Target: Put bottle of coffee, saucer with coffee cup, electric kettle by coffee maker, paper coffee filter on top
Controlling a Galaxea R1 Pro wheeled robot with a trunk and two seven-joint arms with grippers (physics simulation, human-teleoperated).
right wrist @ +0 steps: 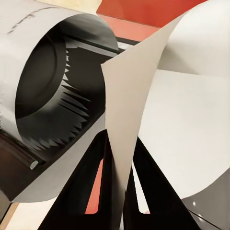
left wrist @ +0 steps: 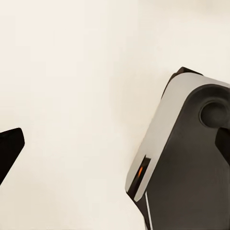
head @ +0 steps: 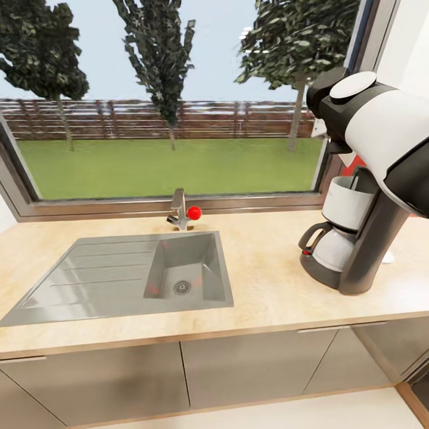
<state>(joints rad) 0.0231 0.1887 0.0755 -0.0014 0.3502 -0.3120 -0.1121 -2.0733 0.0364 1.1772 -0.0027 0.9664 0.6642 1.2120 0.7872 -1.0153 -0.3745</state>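
Step in hand: filter placement. Right claw (right wrist: 117,191) is closed on the paper coffee filter (right wrist: 143,120), pinching its wall, just beside the open filter basket of the coffee maker (head: 351,238) on the counter (head: 262,280). Next, by my judgement: centre over the top, lower, release. Left claw state cannot be told.

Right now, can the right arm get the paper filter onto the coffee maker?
Probably yes: the right gripper is shut on the paper coffee filter, right beside the coffee maker and its filter basket, with nothing between.

Steel sink (head: 119,274) with tap (head: 179,210), window (head: 167,101), grey cabinets (head: 179,375) below
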